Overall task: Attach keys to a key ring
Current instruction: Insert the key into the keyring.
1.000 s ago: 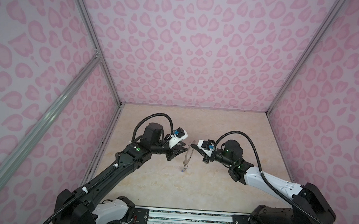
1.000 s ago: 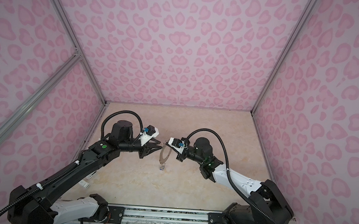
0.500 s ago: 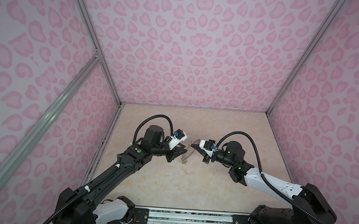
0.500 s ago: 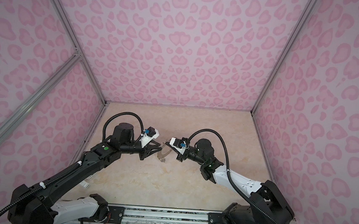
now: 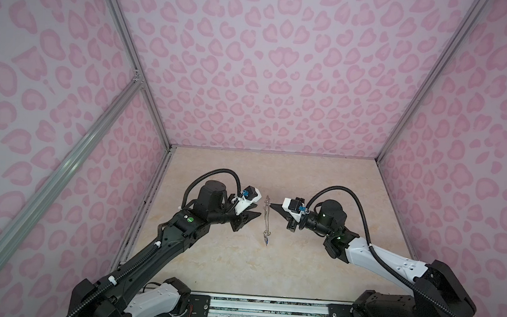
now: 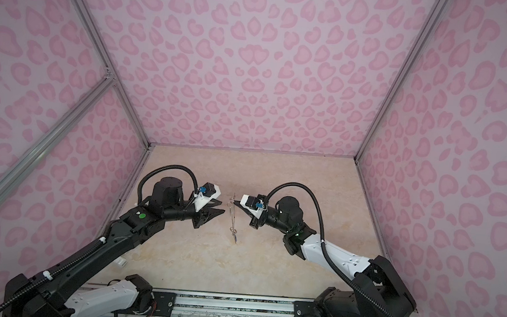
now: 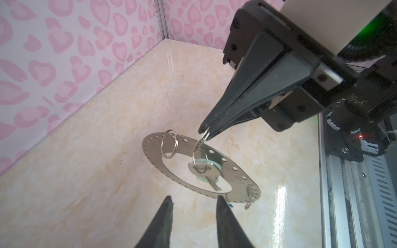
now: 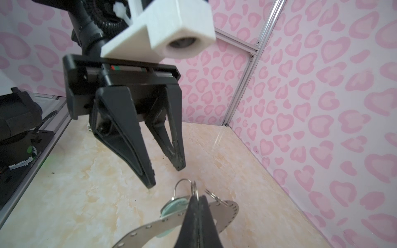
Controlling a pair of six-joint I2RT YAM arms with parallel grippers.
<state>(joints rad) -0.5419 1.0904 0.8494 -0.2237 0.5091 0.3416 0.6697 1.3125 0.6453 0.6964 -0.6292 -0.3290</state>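
The key ring [image 7: 150,148] is a flat grey disc with small holes round its rim, and it hangs in the air edge-on in both top views [image 5: 264,219] [image 6: 232,218]. My right gripper [image 7: 205,131] [image 8: 196,198] is shut on a small wire loop [image 7: 199,143] on its rim. On that loop hangs a silver key with a pale mint head [image 7: 204,166] [image 8: 174,206]. A blue key [image 5: 265,242] dangles at the ring's low end. My left gripper [image 7: 194,198] [image 5: 256,213] is open and empty, a little apart from the ring.
Pink patterned walls close in the beige table [image 5: 237,266] on three sides. A metal rail [image 5: 265,308] with the arm bases runs along the front. A small white thing [image 6: 122,262] lies near the left wall. A second wire loop [image 7: 169,143] stands on the ring's rim.
Half a second ago the ring was tipped toward the left gripper. It now hangs down from the right gripper again, and the left jaws have spread slightly.
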